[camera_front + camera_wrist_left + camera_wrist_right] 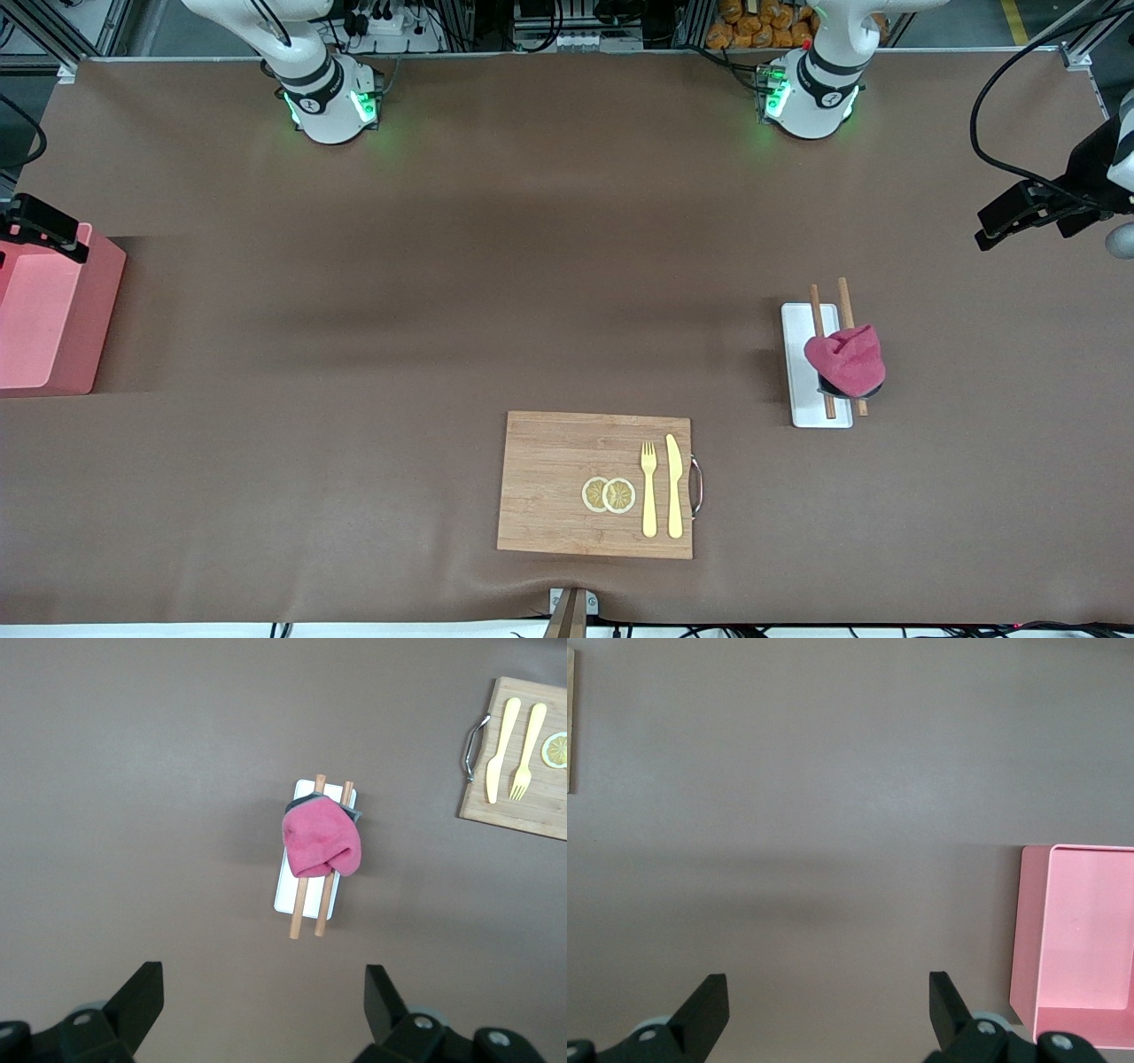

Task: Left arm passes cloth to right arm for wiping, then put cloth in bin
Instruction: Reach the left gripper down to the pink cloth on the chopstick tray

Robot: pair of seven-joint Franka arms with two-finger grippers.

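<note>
Brown table, nothing grasped yet — cloth [847, 359] waits on chopsticks [822, 354]; left gripper [264, 1005] and right gripper [828, 1010] wide open.

From up here I've got my left gripper [264, 1005] high over bare brown table, fingers [142, 997] spread wide with nothing between them. Below sits the cloth [322, 840], bunched on two wooden chopsticks [312, 895] that lie side by side along a white tray [291, 890], something dark peeking out under it. Well apart, a wooden board [523, 806] carries a yellow knife [500, 749], fork [525, 749] and two lemon slices [556, 749].
</note>
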